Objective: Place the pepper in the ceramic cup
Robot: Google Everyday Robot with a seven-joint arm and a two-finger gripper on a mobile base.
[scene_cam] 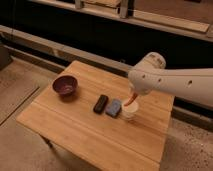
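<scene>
The white ceramic cup [129, 112] stands on the wooden table [85, 130] right of centre. The red-orange pepper [130, 100] hangs just above the cup, its lower tip at the cup's mouth. My gripper [132, 94] is at the end of the white arm that reaches in from the right, directly over the cup, and holds the pepper's upper end. The arm's bulky wrist hides most of the gripper.
A dark maroon bowl [65, 85] sits at the table's left. A black bar-shaped object [100, 103] and a grey-blue block [114, 107] lie just left of the cup. A dark wall and ledge run behind the table.
</scene>
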